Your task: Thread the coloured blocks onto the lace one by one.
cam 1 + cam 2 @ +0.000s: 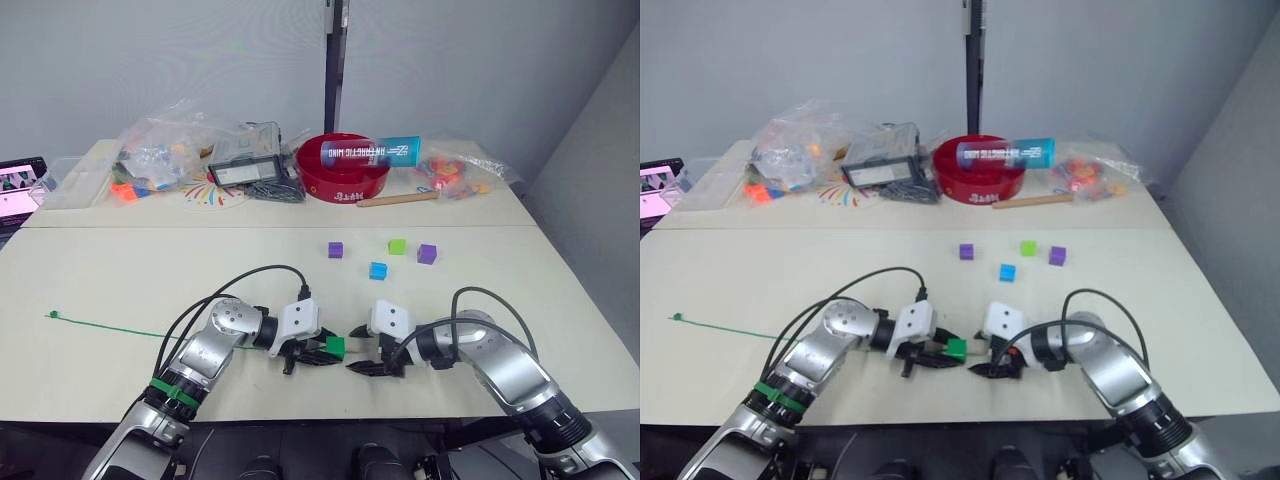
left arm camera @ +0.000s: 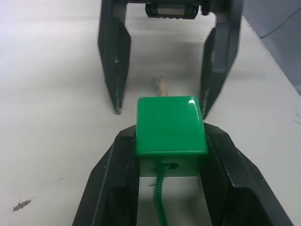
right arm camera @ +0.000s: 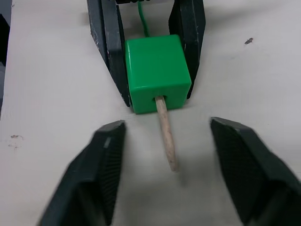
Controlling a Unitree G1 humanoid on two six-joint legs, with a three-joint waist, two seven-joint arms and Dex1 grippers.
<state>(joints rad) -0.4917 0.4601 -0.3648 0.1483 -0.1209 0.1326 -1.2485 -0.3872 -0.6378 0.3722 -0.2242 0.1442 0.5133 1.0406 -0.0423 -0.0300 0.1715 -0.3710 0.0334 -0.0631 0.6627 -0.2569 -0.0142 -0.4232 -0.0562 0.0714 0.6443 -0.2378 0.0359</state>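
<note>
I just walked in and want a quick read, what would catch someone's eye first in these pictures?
The dark green block, near the table's front edge, is clamped in the left end effector, with the lace's pale tip poking out of its hole. The right end effector is open around that tip. Four more blocks, one of them blue, lie loose farther back, before a red bowl.

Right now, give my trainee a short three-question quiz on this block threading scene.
1. True or false: the lace's pale tip pokes out of the dark green block.
2. The left gripper is: A open, B shut on the dark green block, C shut on the tip.
3. How many loose blocks lie on the table beyond the grippers?

Key: 1 true. 2 B. 3 four: two purple, blue, light green. The right gripper is open around the tip.
</note>
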